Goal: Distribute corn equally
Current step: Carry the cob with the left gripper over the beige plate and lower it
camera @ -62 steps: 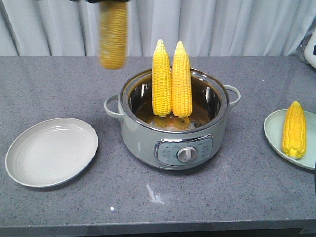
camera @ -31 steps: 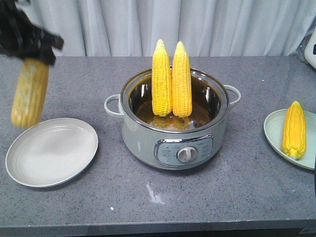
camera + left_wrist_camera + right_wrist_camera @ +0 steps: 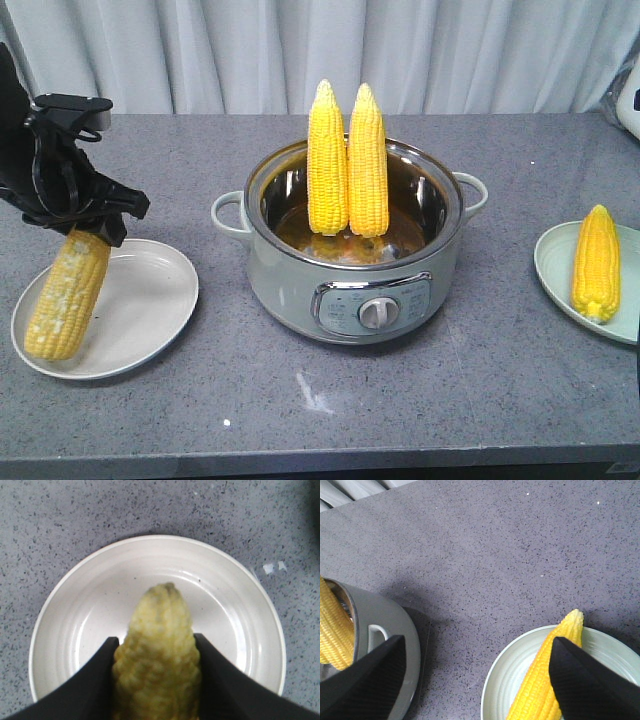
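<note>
My left gripper [image 3: 88, 228] is shut on a cob of corn [image 3: 68, 295], which hangs tilted, tip down, over the white plate [image 3: 145, 300] at the left. In the left wrist view the cob [image 3: 157, 670] sits between the black fingers [image 3: 95, 680], with the plate [image 3: 100, 595] below; I cannot tell whether the tip touches it. Two cobs [image 3: 327, 160] [image 3: 367, 165] stand upright in the pot [image 3: 350, 290]. Another cob [image 3: 596, 262] lies on the pale green plate [image 3: 553, 262] at the right. My right gripper [image 3: 477, 680] hangs open above the counter between pot [image 3: 395, 625] and plate [image 3: 512, 677].
The pot has side handles [image 3: 228, 215] and a front dial [image 3: 378, 312]. The grey counter's front edge [image 3: 320, 455] runs along the bottom. A curtain [image 3: 450, 50] hangs behind. A white smear [image 3: 312, 392] marks the counter in front of the pot.
My left gripper carried the cob from high up beside the pot leftward and down. It now hangs low over the left plate. The other cobs have not moved.
</note>
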### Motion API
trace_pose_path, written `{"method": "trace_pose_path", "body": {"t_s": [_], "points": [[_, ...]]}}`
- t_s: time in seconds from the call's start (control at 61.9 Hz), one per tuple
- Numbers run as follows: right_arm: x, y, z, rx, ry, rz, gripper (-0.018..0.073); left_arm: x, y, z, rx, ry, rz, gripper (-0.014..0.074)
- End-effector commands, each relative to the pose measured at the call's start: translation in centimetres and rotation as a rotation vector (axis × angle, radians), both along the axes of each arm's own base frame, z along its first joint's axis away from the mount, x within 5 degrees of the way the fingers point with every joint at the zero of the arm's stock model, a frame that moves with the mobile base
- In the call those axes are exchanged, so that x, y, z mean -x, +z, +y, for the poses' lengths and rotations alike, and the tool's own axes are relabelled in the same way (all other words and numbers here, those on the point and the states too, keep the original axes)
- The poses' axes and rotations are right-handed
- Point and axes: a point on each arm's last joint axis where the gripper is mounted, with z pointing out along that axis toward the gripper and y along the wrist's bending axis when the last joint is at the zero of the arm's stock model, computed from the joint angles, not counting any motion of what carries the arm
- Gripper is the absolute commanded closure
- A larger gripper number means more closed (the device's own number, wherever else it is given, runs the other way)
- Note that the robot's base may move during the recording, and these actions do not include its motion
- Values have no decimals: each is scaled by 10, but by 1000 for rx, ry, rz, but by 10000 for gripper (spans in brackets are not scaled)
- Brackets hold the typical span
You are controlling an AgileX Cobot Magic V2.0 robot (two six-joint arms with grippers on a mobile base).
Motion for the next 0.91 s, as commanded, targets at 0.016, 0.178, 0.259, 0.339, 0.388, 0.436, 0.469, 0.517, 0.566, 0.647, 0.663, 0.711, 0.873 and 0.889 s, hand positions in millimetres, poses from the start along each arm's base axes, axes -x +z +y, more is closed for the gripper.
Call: {"method": "trace_pose_path", "body": {"t_s": [0.016,0.178,0.259,0.339,0.388,0.436,0.469,0.517,0.566,0.647,0.663,0.711,0.873,0.889], "points": [[12,27,8,-5,15,-79,3,3,24,-2,42,5,-115,604],[12,27,8,-5,15,-79,3,3,24,-2,41,5,-113,599],[12,27,8,-5,15,-79,3,4,23,-3,47,4,-106,592],[12,27,8,-7,13,-78,3,4,23,-3,50,3,-98,573],[12,27,8,-7,12,-78,3,4,22,-3,53,3,-92,554],[12,27,8,-7,12,-78,3,4,20,-4,54,2,-76,528],[12,27,8,-7,12,-78,3,4,19,-4,53,2,-69,511],[12,27,8,-7,12,-78,3,3,16,-4,51,1,-53,470],[12,27,8,-8,12,-77,3,3,13,-4,51,0,-35,429],[13,27,8,-11,16,-72,3,3,11,-5,55,1,-16,356],[13,27,8,-11,17,-71,3,3,11,-5,55,0,-14,342],[13,27,8,-12,19,-69,3,3,11,-5,55,0,-12,295],[13,27,8,-12,19,-69,3,4,10,-5,53,-1,0,177],[13,27,8,-12,19,-69,3,4,10,-5,53,-1,1,171]]}}
